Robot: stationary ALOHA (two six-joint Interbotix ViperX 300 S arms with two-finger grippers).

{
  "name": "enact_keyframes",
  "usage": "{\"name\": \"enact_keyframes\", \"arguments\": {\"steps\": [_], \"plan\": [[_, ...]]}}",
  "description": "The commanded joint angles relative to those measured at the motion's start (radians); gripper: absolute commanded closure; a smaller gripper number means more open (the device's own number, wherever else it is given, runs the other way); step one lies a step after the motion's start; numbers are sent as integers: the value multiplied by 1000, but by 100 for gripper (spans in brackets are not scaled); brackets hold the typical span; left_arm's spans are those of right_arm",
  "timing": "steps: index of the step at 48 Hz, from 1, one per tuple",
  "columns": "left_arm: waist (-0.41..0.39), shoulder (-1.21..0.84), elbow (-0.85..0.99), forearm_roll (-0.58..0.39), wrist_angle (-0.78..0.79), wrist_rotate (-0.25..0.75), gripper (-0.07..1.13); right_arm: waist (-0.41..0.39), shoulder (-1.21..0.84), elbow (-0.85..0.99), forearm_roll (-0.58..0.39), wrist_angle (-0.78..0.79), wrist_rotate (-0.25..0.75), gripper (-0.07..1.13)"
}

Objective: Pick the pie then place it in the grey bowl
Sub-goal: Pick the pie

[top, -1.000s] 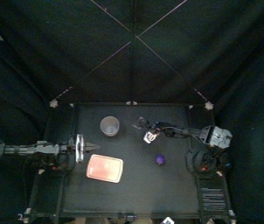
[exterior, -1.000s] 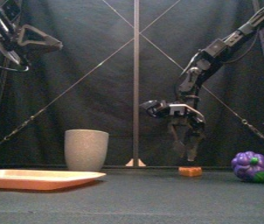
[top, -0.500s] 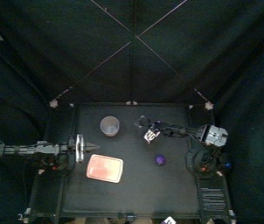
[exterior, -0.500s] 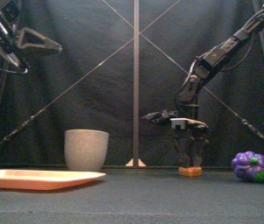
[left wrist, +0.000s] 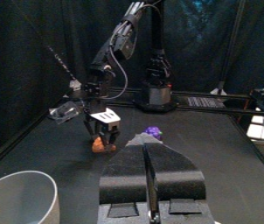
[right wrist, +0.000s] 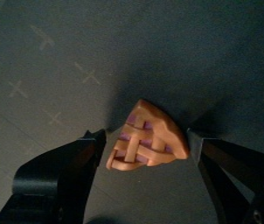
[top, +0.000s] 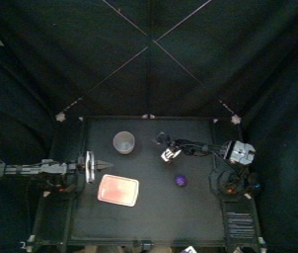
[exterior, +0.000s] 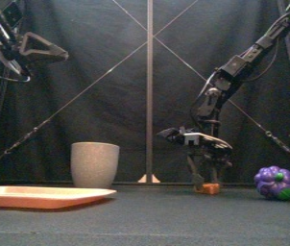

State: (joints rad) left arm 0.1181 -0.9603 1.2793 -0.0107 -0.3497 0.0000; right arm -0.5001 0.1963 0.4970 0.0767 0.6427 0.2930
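Right end effector (exterior: 203,179) is down at the tabletop (exterior: 148,217), jaws spread either side of the pie (right wrist: 146,138) and, as far as I can see, not pinching it. The pie lies right of centre, well apart from the grey bowl (exterior: 94,163) on the left. My worry is that the wedge tapers, so closing on its slanted sides could squeeze it out or twist it. It's a small orange wedge with a lattice top. Left end effector (left wrist: 149,154) rests high at left, pressed together.

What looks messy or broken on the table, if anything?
Nothing stands out. The grey cup stands upright, the pink tray lies flat, and the pie slice sits between the open jaws of the right claw.
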Motion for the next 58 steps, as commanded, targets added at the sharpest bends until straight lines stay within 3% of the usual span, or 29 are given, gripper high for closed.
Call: {"name": "enact_keyframes", "arguments": {"steps": [1, 47, 58], "plan": [[5, 5, -14, 0, -9, 0, 102, -2, 0, -11, 2, -14, -2, 0], [5, 3, -9, 0, -9, -2, 102, 32, -41, -40, -67, 74, -2, 2], [5, 3, -8, 0, -9, -2, 102, 37, -38, -52, -78, 72, -3, 23]]}}
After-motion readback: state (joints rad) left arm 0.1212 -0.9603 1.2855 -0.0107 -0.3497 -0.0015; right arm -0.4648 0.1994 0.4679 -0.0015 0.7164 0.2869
